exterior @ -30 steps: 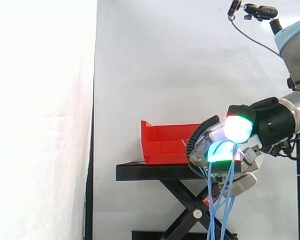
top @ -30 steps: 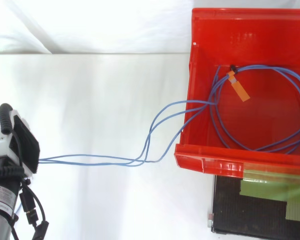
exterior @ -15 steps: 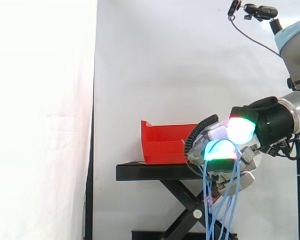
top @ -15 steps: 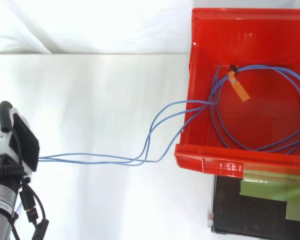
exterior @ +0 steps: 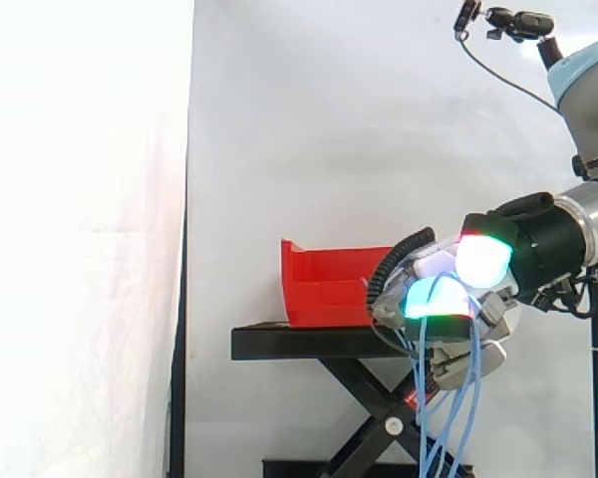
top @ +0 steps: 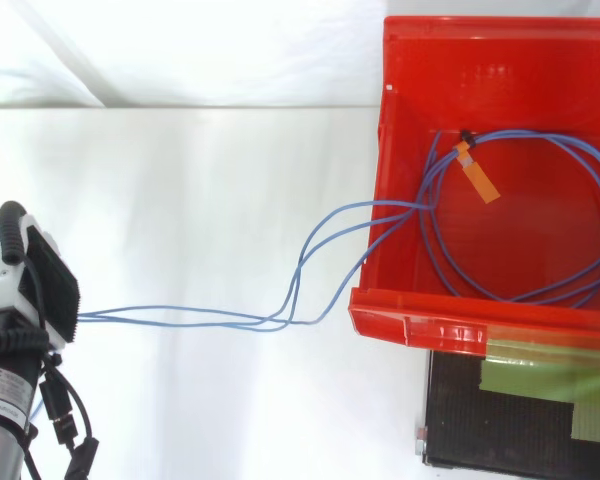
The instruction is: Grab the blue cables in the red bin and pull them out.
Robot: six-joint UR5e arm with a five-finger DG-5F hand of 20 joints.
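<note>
The hand (exterior: 483, 264) sits by the right end of the surface (exterior: 299, 344) in the side view. Its fingers (exterior: 434, 297) are curled tight round the cables (top: 280, 320), which droop below in loose strands. From above, the cables run from the hand over a wall of the bin (top: 420, 325). Most of their length (with an orange tag (top: 477, 178)) lies coiled inside.

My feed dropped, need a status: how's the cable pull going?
Robot hand shut on blue cables, away from red bin. Coil mostly inside it, strands trailing over its wall. No obstruction seen.
</note>
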